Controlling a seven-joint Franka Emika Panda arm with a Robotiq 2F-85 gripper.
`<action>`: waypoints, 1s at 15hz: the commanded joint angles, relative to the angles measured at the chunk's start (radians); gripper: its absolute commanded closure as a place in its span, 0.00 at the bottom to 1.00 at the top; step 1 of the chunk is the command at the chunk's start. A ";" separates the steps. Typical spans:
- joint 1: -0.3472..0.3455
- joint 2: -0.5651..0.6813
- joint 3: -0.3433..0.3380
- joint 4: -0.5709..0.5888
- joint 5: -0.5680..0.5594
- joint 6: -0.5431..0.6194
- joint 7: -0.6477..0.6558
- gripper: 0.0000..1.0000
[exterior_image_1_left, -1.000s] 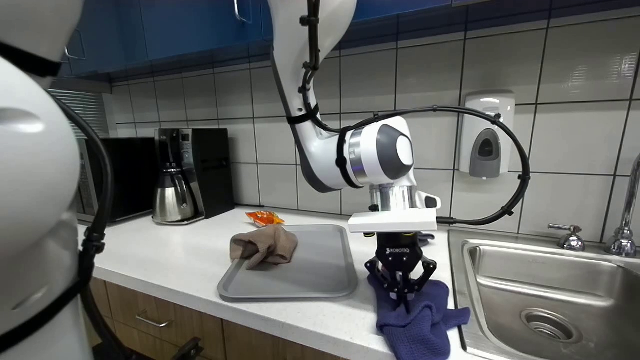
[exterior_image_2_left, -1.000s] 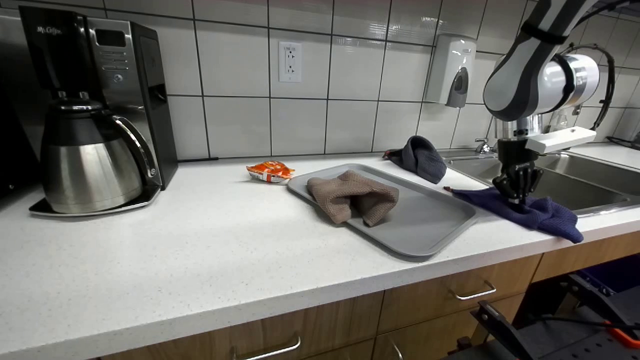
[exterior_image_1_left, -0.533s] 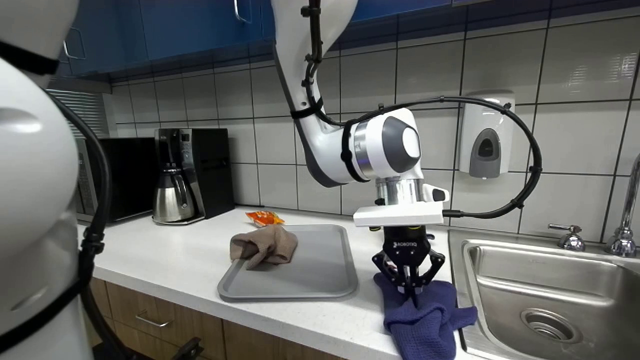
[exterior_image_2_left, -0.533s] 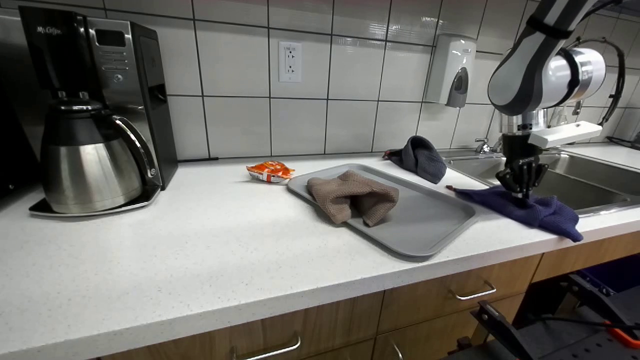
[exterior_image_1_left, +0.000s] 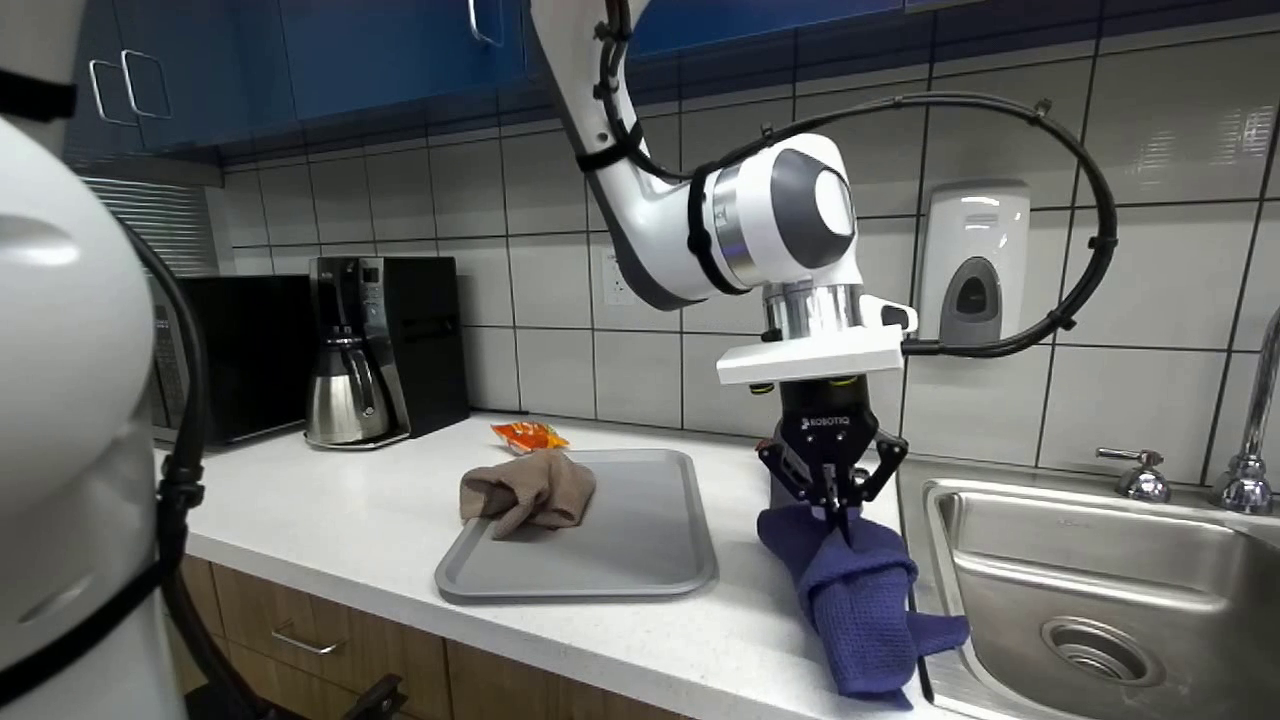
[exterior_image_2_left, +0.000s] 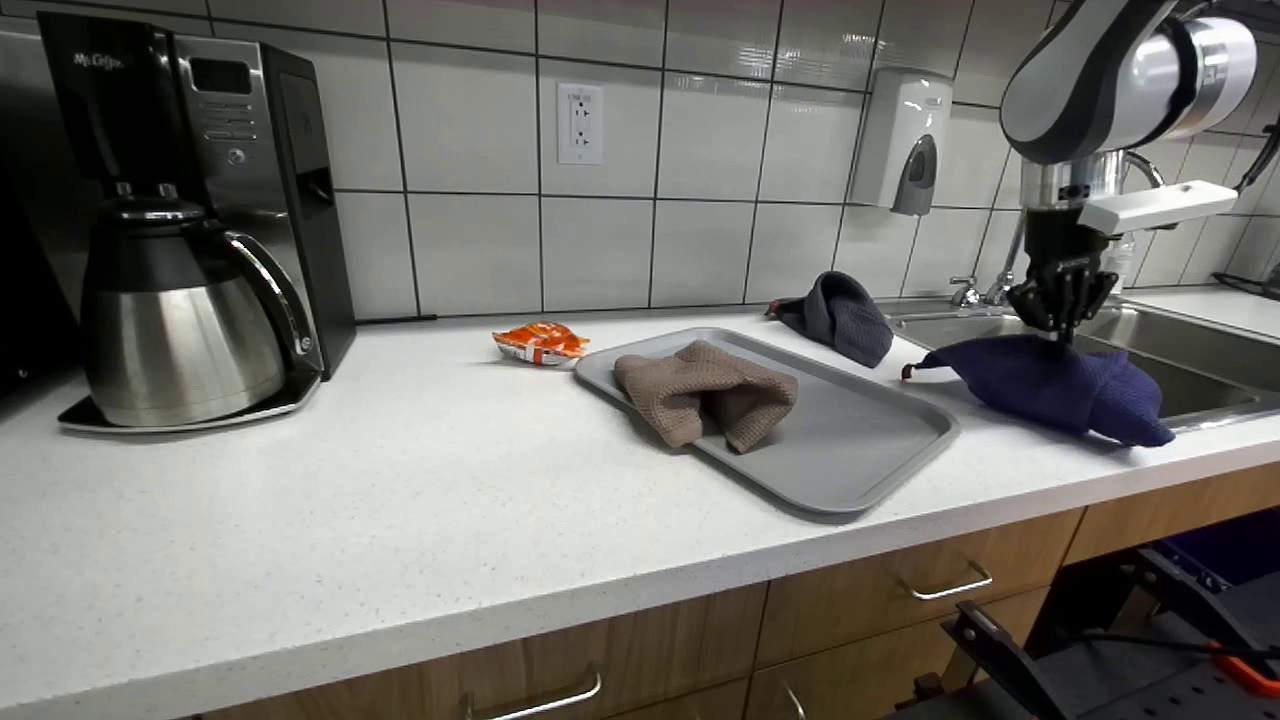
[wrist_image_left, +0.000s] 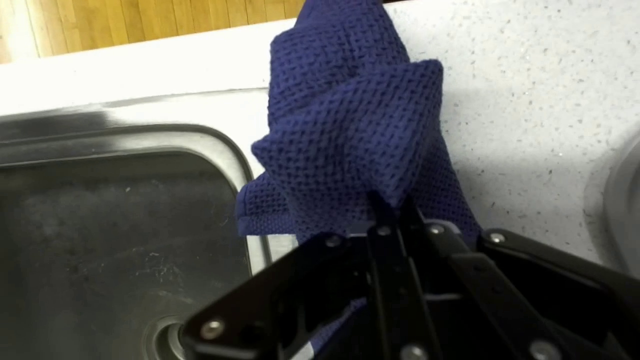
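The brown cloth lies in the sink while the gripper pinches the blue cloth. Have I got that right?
Not quite: the brown cloth is not in the sink but on the gray tray, as both exterior views show. The gripper does pinch the blue cloth.

- We see a violet-blue towel (wrist_image_left: 345, 120), waffle-patterned.
- We see a black gripper (exterior_image_1_left: 838, 522) with white lettering.
- We note a brown cloth (exterior_image_2_left: 690, 385), also waffle-patterned.
- We see a plain grey tray (exterior_image_2_left: 860, 440).
- We find the counter (exterior_image_2_left: 400, 510) white with grey speckles.
- We see an orange-and-white packet (exterior_image_2_left: 541, 342).
- We see pale tiles (exterior_image_2_left: 470, 125) gridded by dark lines.
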 joint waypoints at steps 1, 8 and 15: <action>-0.006 -0.098 0.015 -0.017 -0.021 -0.068 0.030 0.98; 0.010 -0.198 0.054 0.000 -0.012 -0.137 0.045 0.98; 0.040 -0.239 0.112 0.031 0.014 -0.156 0.066 0.98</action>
